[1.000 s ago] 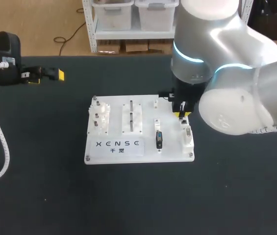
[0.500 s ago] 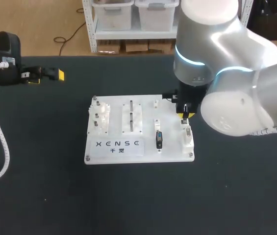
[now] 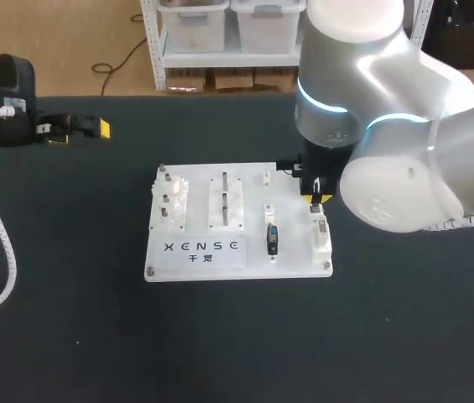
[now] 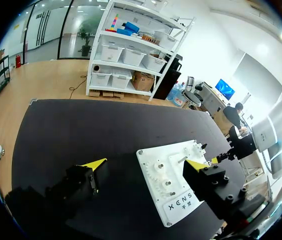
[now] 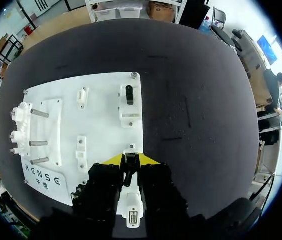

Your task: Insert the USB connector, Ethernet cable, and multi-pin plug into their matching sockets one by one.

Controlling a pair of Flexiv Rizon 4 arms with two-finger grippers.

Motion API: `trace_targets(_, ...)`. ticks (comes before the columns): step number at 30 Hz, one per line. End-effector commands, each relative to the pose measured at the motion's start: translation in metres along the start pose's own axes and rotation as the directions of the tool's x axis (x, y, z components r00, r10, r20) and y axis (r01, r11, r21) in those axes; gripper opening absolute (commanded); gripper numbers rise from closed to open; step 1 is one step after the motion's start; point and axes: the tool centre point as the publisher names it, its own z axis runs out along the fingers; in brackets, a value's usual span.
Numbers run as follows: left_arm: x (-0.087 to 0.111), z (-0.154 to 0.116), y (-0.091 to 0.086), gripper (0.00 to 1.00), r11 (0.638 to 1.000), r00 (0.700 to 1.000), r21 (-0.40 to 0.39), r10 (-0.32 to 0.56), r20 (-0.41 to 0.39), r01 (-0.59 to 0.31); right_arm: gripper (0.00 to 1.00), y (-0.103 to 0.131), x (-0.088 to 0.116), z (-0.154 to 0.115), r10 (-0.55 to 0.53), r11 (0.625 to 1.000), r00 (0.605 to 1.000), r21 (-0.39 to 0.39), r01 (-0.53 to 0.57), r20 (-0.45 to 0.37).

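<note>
The white board (image 3: 195, 252) sits mid-desk (image 3: 69, 336). The right end effector (image 3: 313, 198) is parked over the board's back right corner. Its yellow tips are squeezed in on a small dark plug (image 5: 130, 169), one finger on each side. I honestly can't tell which kind of plug it is.

In the right wrist view, that end effector (image 5: 130, 160) sits right at the board's (image 5: 101, 125) edge. There's a tiny white socket (image 5: 131, 149) just ahead of the tips. The white block (image 5: 131, 210) with the multi-pin face is under the fingers. From the head camera, that block (image 3: 321, 233) is on the board's right edge, just in front of the tips.

A black connector (image 3: 272, 239) stands in its own white holder beside the block, toward the middle of the board. The pegs (image 3: 172, 197) are over on the board's left side.

The left end effector (image 3: 81, 128) is way off at the desk's far left, well apart from the board. Its wrist view shows it (image 4: 145, 163) spread wide with nothing between the fingers.
</note>
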Motion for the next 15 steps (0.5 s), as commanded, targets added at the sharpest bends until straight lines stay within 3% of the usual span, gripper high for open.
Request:
trace_targets(1,0.0,0.0,0.0,1.0,1.0,1.0,0.0,0.0,0.0,0.0,0.0,0.0011,-0.0001,0.0054,0.004,1.0,1.0,0.004,-0.004,-0.002)
trace_targets(15,0.0,0.0,0.0,1.0,1.0,1.0,0.0,0.0,0.0,0.0,0.0,0.0001,-0.0024,0.0093,0.013,1.0,1.0,0.003,-0.013,0.002)
